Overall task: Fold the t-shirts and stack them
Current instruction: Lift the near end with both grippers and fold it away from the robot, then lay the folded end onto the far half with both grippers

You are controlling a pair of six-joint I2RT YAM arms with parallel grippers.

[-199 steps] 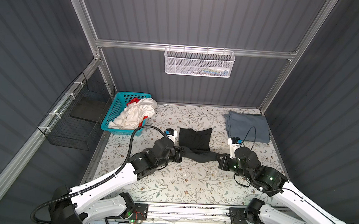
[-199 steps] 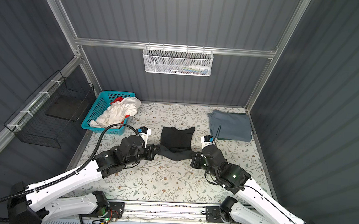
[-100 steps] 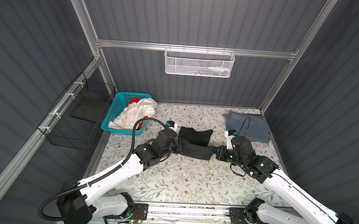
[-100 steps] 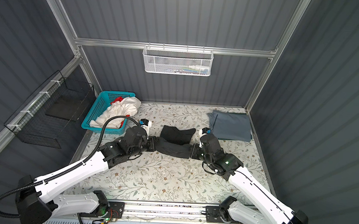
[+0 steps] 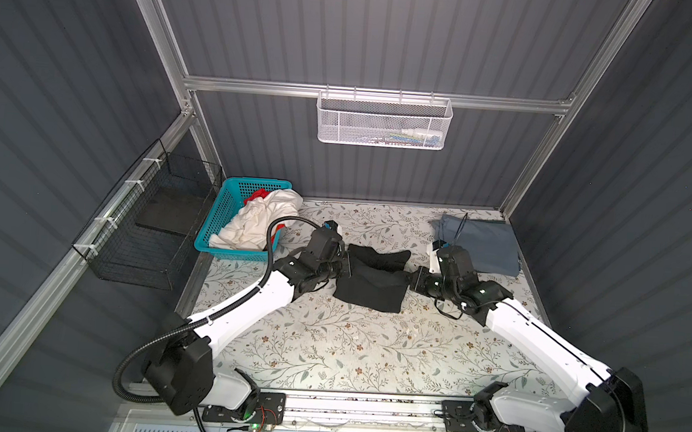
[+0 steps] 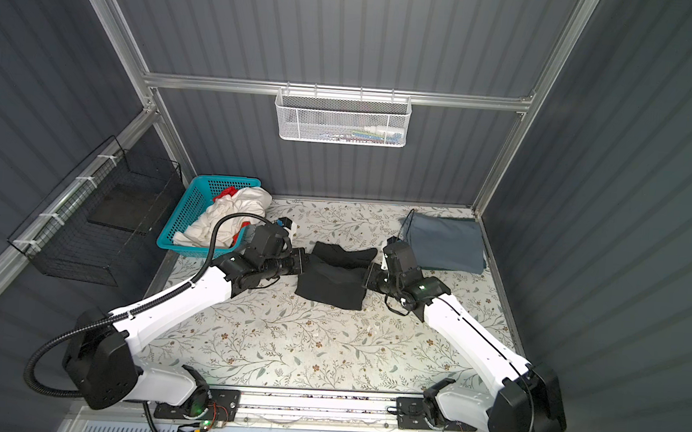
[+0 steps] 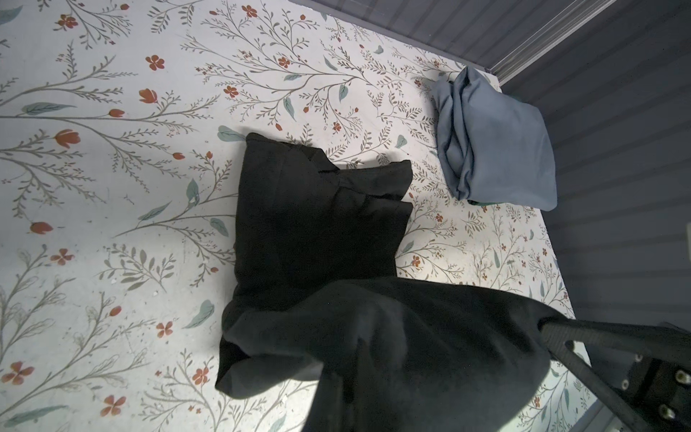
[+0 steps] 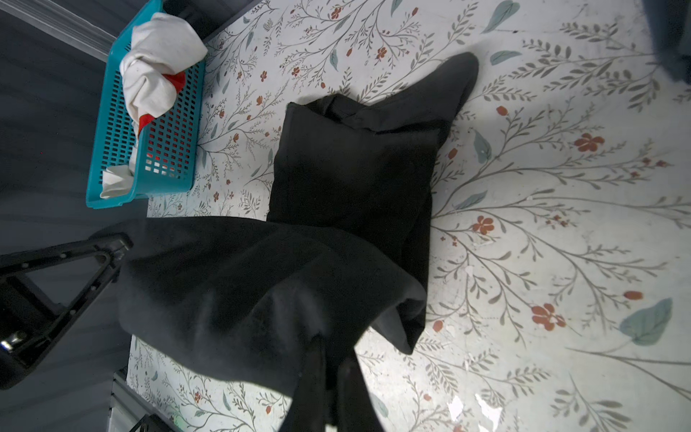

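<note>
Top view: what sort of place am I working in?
Probably an enclosed robot test cell: corrugated grey wall panels, an aluminium frame, a floral-covered tabletop.

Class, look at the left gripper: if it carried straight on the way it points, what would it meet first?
The black t-shirt it grips, bunched right ahead of the left gripper; past that cloth, probably the tabletop below, though heights are hard to judge.

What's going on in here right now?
The robot is folding a black t-shirt in the middle. The left tool and right tool are each shut on one side of it, holding that part lifted. A blue-grey shirt lies folded at the far right; a white shirt and red shirt sit crumpled in the teal basket.
</note>
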